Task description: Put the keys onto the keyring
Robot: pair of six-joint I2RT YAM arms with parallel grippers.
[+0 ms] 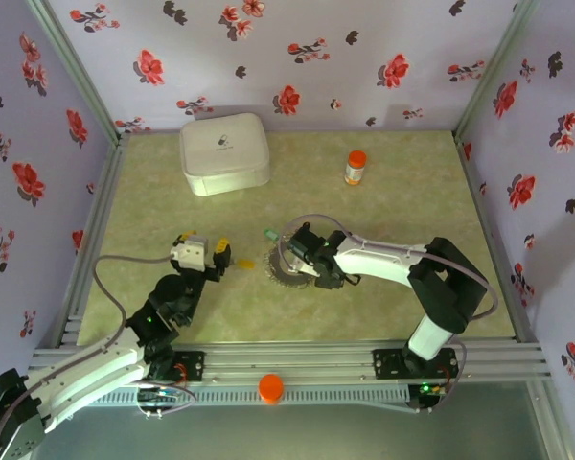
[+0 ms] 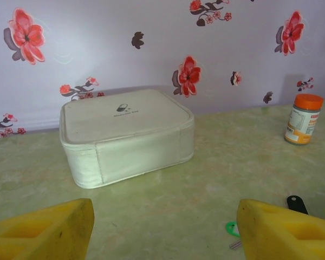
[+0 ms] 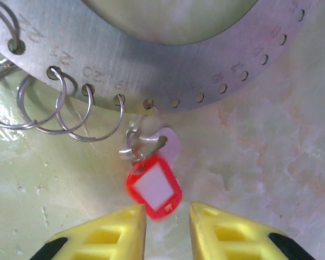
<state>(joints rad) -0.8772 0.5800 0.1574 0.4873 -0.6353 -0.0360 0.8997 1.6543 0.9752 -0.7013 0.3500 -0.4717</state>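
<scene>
The keyring [image 3: 168,81] is a flat grey metal band with numbered holes, lying on the table under my right gripper [image 1: 302,257]. A red-tagged key [image 3: 154,188] hangs from one of its holes by a small clip and looks blurred. The tag's lower end sits at the mouth of my right gripper [image 3: 168,216], whose yellow fingers stand apart and do not pinch it. Several bare split rings [image 3: 70,116] hang from neighbouring holes. A green key [image 1: 268,234] [image 2: 232,228] and a yellow key [image 1: 246,264] lie left of the keyring [image 1: 286,264]. My left gripper [image 1: 203,241] [image 2: 165,227] is open and holds nothing.
A white zipped case [image 1: 224,151] [image 2: 124,135] stands at the back left. An orange-capped bottle [image 1: 356,167] [image 2: 302,118] stands at the back right. Flowered walls close in three sides, and a metal rail [image 1: 297,359] runs along the near edge.
</scene>
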